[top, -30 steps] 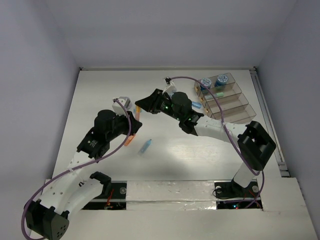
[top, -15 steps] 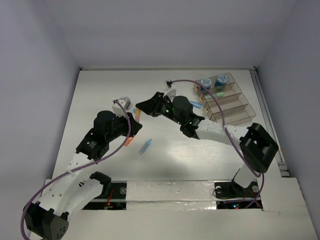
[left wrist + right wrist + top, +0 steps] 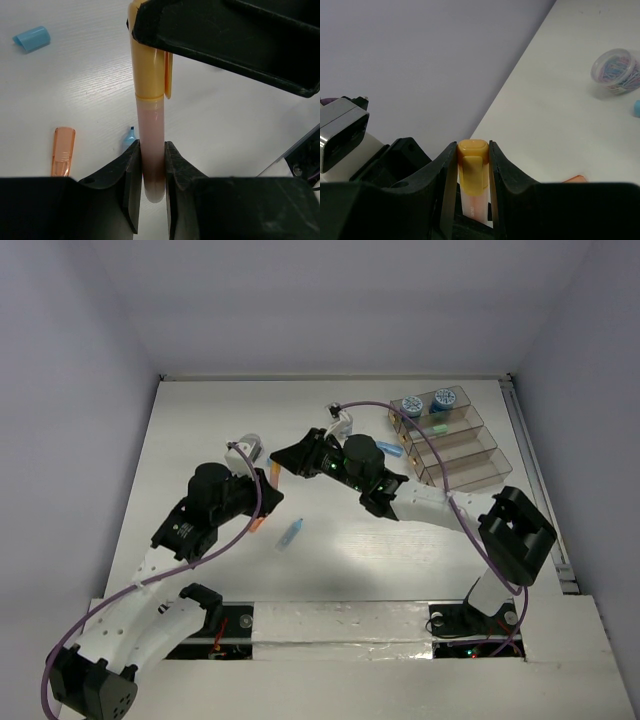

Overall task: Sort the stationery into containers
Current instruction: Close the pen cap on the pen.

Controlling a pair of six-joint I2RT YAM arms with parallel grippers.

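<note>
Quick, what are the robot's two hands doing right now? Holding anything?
Left hand: closed, holding the orange highlighter by its body.
Right hand: closed on the same highlighter's cap.

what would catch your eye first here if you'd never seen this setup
Both hands meet in the middle on one orange marker: the left hand clamps its barrel and the right hand grips its cap. At the far right stands a clear stepped rack with two blue rolls in its farthest bin. A blue stick lies loose nearer the arm bases.
</note>
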